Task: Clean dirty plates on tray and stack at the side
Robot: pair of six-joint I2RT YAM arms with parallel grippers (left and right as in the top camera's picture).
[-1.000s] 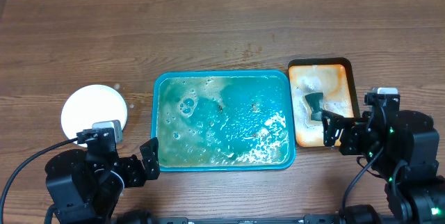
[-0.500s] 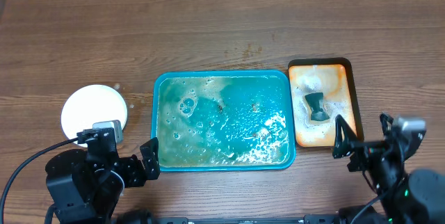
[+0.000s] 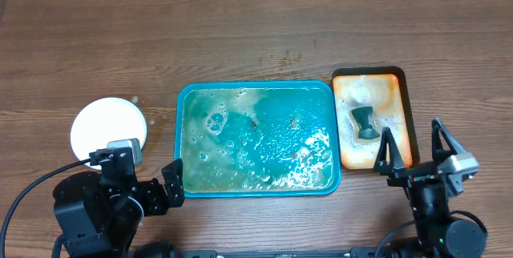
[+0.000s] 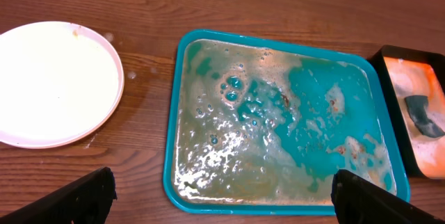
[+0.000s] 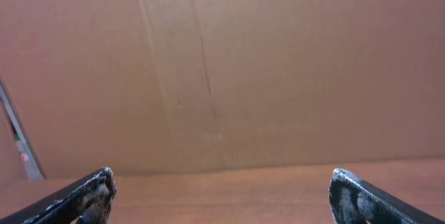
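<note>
White plate point(image 4: 55, 81) sits on the bare table at far left, apart from the teal tray point(image 4: 170, 147). Whether others lie stacked beneath it I cannot tell. Left gripper point(image 4: 222, 177) is spread wide and empty, near the tray's front rim. The tray shows only murky, foamy water, no plate. The orange tray point(image 3: 369, 70) to its right carries a dark scrubber point(image 3: 365, 122). Right gripper point(image 3: 411, 142) is spread and empty just beside it. Risks: a low swing clips that rim, or the left arm nudges the plate.
</note>
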